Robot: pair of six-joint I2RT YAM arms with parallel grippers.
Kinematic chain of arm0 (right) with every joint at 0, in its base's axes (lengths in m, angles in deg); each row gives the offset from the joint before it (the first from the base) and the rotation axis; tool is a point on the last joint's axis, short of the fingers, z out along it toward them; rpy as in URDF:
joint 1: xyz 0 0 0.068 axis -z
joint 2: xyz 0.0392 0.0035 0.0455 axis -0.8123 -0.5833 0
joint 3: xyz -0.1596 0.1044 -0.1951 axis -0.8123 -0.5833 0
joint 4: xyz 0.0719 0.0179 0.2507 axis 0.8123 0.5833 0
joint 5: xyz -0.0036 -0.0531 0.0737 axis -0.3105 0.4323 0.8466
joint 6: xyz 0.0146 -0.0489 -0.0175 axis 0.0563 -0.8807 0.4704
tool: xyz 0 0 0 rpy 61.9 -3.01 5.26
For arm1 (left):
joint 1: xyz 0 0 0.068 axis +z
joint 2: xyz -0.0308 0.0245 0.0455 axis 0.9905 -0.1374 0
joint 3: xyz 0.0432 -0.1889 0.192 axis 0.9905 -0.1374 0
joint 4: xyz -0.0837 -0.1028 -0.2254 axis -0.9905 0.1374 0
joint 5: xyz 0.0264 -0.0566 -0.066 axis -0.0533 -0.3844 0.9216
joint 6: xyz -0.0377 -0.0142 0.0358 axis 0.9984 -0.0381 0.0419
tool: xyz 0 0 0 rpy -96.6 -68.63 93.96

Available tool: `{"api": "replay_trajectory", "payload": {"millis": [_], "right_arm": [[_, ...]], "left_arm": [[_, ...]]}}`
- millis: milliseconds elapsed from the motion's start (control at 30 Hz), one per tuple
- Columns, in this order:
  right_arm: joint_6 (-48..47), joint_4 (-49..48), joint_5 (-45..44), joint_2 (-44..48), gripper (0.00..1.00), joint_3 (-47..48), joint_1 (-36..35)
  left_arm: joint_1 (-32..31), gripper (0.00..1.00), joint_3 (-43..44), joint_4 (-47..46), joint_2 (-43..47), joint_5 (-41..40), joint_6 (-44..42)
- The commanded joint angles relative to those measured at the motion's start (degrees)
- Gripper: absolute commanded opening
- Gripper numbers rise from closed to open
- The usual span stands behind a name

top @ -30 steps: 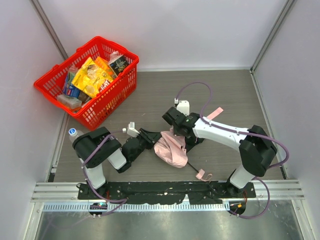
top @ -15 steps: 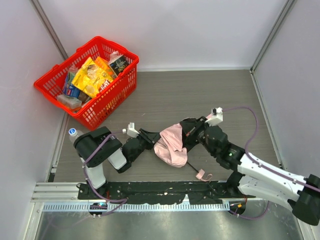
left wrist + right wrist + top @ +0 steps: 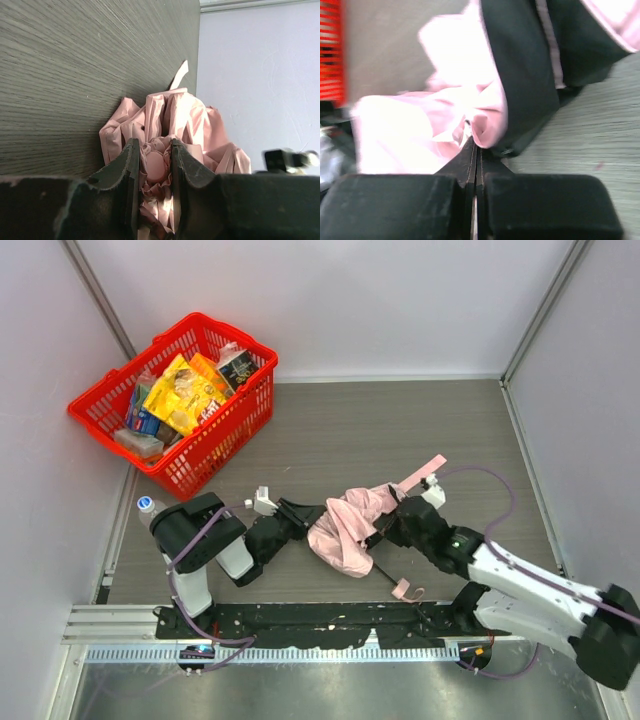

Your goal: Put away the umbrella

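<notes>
The pale pink umbrella point(image 3: 345, 525) lies crumpled on the table between both arms. Its thin black shaft point(image 3: 381, 571) runs toward the near edge and ends in the small pink handle with wrist loop point(image 3: 405, 590). A pink closing strap point(image 3: 420, 472) sticks out to the far right. My left gripper point(image 3: 304, 516) is shut on the umbrella's left end; in the left wrist view point(image 3: 152, 146) the jaws clamp a round pink cap point(image 3: 156, 165) and fabric. My right gripper point(image 3: 385, 522) is shut on a fold of fabric at the right side, pinched at the tips in the right wrist view point(image 3: 475, 143).
A red basket point(image 3: 215, 455) full of packaged goods stands at the back left. A bottle with a white cap point(image 3: 147, 505) lies beside the left arm's base. Grey walls close in the table on the left, back and right.
My right arm has swung down and to the right, now lying low across the near right. It has drawn the fabric rightward, and the pink strap shows again. The left gripper has held still.
</notes>
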State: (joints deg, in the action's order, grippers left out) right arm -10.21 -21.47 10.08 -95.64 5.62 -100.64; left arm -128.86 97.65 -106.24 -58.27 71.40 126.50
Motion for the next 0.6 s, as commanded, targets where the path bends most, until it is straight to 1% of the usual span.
{"api": "replay_trajectory", "payload": {"millis": [0, 67, 100, 133, 167, 233, 267, 300, 333, 400, 433, 467, 533, 567], "right_arm": [[-9.4, -3.3, 10.0, -12.2, 0.01, -1.2, 6.3], [-12.2, -5.1, 12.9, -15.4, 0.01, -1.3, 9.3], [-13.1, -5.1, 13.9, -15.8, 0.07, -0.6, 10.2], [-15.3, -1.6, 12.2, -15.7, 0.12, 0.7, 10.2], [-16.2, 0.6, 11.0, -14.7, 0.21, 3.5, 9.6], [-18.1, 8.9, 7.9, -13.4, 0.32, 8.1, 9.4], [-19.0, 14.7, 5.6, -13.1, 0.35, 10.0, 9.4], [-19.2, 17.5, 4.8, -12.6, 0.43, 12.9, 9.2], [-19.7, 20.9, 4.6, -12.3, 0.48, 14.0, 9.3], [-20.2, 24.6, 5.0, -11.0, 0.55, 17.5, 9.2], [-20.7, 26.0, 4.6, -10.4, 0.56, 18.5, 9.3], [-21.3, 26.6, 4.3, -9.7, 0.6, 20.4, 9.3], [-23.0, 26.1, 4.4, -9.8, 0.66, 23.2, 10.1], [-25.1, 24.9, 4.8, -10.4, 0.67, 24.1, 10.8]], "left_arm": [[-0.4, 0.0, -1.3, -2.9, 0.1, 0.2, -2.3], [-0.4, 0.0, -1.3, -2.9, 0.4, 0.4, -2.1], [-0.4, 0.0, -1.4, -2.9, 0.8, 0.4, -2.2], [-0.4, 0.0, -1.5, -2.8, 1.2, 0.4, -2.3], [-0.4, 0.0, -1.6, -2.7, 1.6, 0.4, -2.6], [-0.4, 0.0, -1.6, -1.2, 2.3, 0.6, -2.7], [-0.4, 0.0, -1.5, -1.1, 2.4, 0.6, -2.8], [-0.4, 0.0, -1.5, -1.0, 2.4, 0.8, -2.8], [-0.4, 0.0, -1.5, -1.2, 2.4, 0.8, -2.7], [-0.4, 0.0, -1.3, -1.5, 2.1, 0.9, -2.6], [-0.4, 0.0, -1.3, -1.5, 2.1, 1.0, -2.6], [-0.4, 0.0, -1.4, -1.6, 2.0, 1.0, -2.7], [-0.5, 0.0, -1.4, -1.5, 2.0, 1.1, -2.6], [-0.5, 0.0, -1.3, -1.4, 2.0, 1.1, -2.6]]}}
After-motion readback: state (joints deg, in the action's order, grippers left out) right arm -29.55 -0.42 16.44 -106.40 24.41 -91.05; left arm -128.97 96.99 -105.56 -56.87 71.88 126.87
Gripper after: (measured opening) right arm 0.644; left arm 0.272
